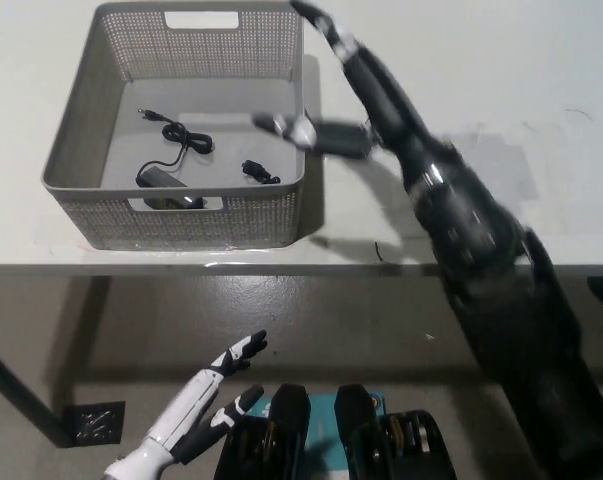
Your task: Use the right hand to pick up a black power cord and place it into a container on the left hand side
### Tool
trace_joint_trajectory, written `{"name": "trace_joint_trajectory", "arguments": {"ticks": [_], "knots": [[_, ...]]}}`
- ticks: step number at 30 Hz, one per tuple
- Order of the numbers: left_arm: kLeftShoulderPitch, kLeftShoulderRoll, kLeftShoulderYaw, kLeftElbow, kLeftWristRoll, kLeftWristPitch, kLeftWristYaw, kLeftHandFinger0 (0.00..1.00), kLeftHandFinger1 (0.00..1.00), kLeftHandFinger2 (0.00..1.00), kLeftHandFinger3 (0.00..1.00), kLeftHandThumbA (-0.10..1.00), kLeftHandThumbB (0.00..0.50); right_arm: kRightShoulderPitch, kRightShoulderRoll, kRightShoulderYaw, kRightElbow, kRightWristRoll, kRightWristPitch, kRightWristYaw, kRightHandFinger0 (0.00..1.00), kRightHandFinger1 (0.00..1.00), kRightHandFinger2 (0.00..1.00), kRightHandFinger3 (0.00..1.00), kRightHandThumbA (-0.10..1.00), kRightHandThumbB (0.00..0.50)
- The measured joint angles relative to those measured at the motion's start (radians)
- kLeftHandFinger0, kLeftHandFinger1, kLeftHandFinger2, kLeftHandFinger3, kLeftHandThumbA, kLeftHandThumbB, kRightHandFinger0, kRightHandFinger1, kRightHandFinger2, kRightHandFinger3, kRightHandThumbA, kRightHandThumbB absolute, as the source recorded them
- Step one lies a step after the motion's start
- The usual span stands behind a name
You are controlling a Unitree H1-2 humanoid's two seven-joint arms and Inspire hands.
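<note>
The black power cord (174, 140) lies inside the grey mesh basket (78, 110) at the table's left, with its adapter near the front wall and a small plug to the right. My black right hand (353, 105) is blurred with motion. It hovers over the basket's right rim and the table beside it, open, with fingers spread and nothing in it. My white left hand (203, 404) rests open below the table's front edge at the lower left.
The white table (461, 60) stretches to the right of the basket, with a grey taped patch (503, 168) on it. Its front edge runs across the middle of the picture, and a dark table leg (11, 390) stands at the lower left.
</note>
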Motion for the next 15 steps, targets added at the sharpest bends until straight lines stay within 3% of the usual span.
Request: {"name": "trace_joint_trajectory", "arguments": {"ticks": [3,7,8,11,15], "knots": [[0.011,0.000,0.001,0.000,0.000,0.000,0.000,1.00,1.00,1.00,1.00,0.99,0.314,0.152,-0.026,-0.001,-0.112,0.004,0.001,0.005,1.00,1.00,1.00,1.00,1.00,0.378],[0.021,-0.002,0.005,0.000,0.000,-0.002,0.002,1.00,1.00,1.00,1.00,1.00,0.310,0.360,-0.057,-0.007,-0.263,0.034,-0.003,0.009,1.00,1.00,1.00,1.00,1.00,0.415],[0.023,-0.002,0.008,0.000,0.000,-0.003,0.003,1.00,1.00,1.00,1.00,1.00,0.308,0.409,-0.060,-0.011,-0.301,0.047,-0.005,0.010,1.00,1.00,1.00,1.00,1.00,0.386],[0.027,-0.002,0.017,0.001,-0.001,-0.006,0.003,1.00,1.00,1.00,1.00,1.00,0.306,0.533,-0.058,-0.017,-0.334,0.091,-0.027,0.014,1.00,1.00,1.00,1.00,1.00,0.383],[0.029,-0.003,0.024,0.001,-0.001,-0.006,0.003,1.00,1.00,1.00,1.00,1.00,0.312,0.623,-0.041,-0.023,-0.301,0.161,-0.055,0.024,1.00,1.00,1.00,1.00,1.00,0.327]]}}
